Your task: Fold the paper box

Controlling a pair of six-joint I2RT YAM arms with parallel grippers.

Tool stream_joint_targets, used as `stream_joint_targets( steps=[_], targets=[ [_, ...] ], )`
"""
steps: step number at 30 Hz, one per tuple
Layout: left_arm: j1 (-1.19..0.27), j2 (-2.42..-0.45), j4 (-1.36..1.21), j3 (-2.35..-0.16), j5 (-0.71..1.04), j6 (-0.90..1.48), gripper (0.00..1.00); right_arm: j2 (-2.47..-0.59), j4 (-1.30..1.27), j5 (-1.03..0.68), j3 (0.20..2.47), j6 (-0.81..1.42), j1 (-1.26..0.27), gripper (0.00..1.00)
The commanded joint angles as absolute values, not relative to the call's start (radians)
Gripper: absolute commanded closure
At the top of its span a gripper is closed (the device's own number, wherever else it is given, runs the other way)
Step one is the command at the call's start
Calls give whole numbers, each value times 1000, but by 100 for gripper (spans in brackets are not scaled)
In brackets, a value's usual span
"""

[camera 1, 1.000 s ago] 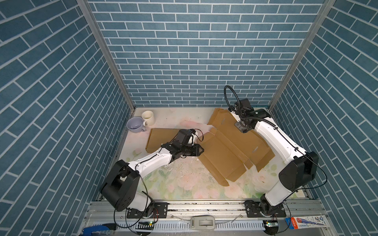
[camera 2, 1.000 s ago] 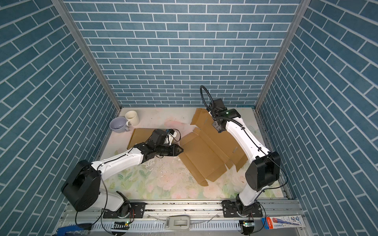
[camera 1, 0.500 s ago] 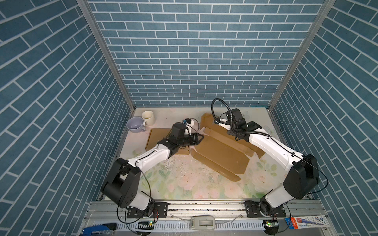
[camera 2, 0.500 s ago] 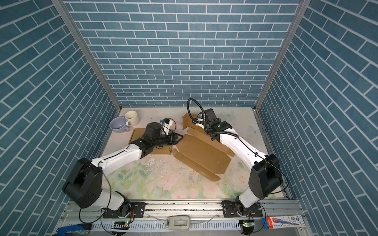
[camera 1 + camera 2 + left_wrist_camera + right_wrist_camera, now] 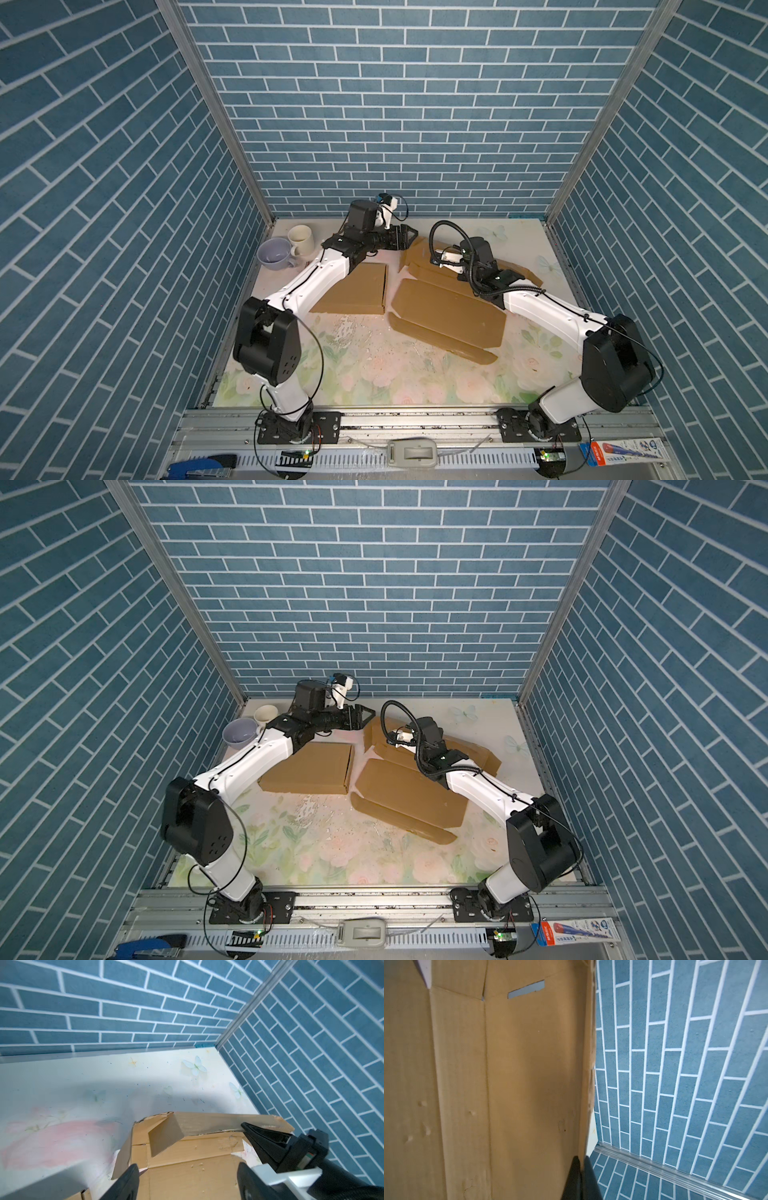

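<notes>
Flat brown cardboard box [image 5: 449,316] being gripped on the pale floral worktop [image 5: 374,374].
In both top views the box [image 5: 407,796] is lying right of centre. In the left wrist view the left gripper [image 5: 187,1167] is being held with fingers spread over the box's raised corner flap. In the right wrist view the box's edge is being pinched between the fingers of the right gripper [image 5: 580,1162].

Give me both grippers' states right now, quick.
Left gripper: open, holding nothing, poised by the paper box.
Right gripper: shut, pinching an edge of the paper box.
</notes>
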State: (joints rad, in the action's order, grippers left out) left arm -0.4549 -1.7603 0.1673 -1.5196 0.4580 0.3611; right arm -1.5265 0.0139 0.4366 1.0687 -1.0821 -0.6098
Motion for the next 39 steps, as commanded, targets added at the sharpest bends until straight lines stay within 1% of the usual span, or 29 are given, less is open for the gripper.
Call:
stream_joint_targets(
  steps=[1, 5, 9, 11, 15, 20, 26, 28, 31, 33, 34, 37, 39],
  targets=[
    [-489, -1844, 307, -1619, 469, 301, 24, -1533, -66, 383, 1035, -1128, -602, 100],
    [-492, -1910, 342, -1684, 469, 307, 26, -1550, -102, 376, 1024, -1140, -594, 100],
    [-493, -1960, 364, -1726, 474, 321, 30, -1569, -206, 395, 987, -1169, -592, 100],
    [-493, -1973, 361, -1732, 481, 331, 34, -1581, -284, 415, 962, -1183, -594, 100],
    [-483, -1981, 361, -1730, 483, 333, 37, -1599, -432, 435, 906, -1205, -595, 100],
    [-474, -2006, 351, -1734, 514, 360, 42, -1675, -655, 470, 829, -1272, -612, 100],
    [-456, -2018, 379, -1754, 539, 350, 46, -1726, -745, 487, 814, -1302, -621, 100],
    [-412, -1984, 408, -1768, 530, 324, 46, -1725, -747, 486, 812, -1305, -621, 100],
    [-320, -1899, 315, -1711, 536, 342, 44, -1704, -732, 470, 805, -1306, -617, 100],
    [-276, -1878, 307, -1706, 535, 334, 42, -1700, -727, 463, 805, -1307, -614, 100],
    [-258, -1879, 308, -1708, 531, 322, 42, -1701, -732, 460, 807, -1308, -613, 100],
    [-230, -1913, 335, -1715, 448, 238, 41, -1700, -758, 456, 803, -1325, -608, 100],
    [-206, -1961, 339, -1732, 442, 221, 40, -1692, -788, 450, 797, -1337, -605, 100]
  ],
)
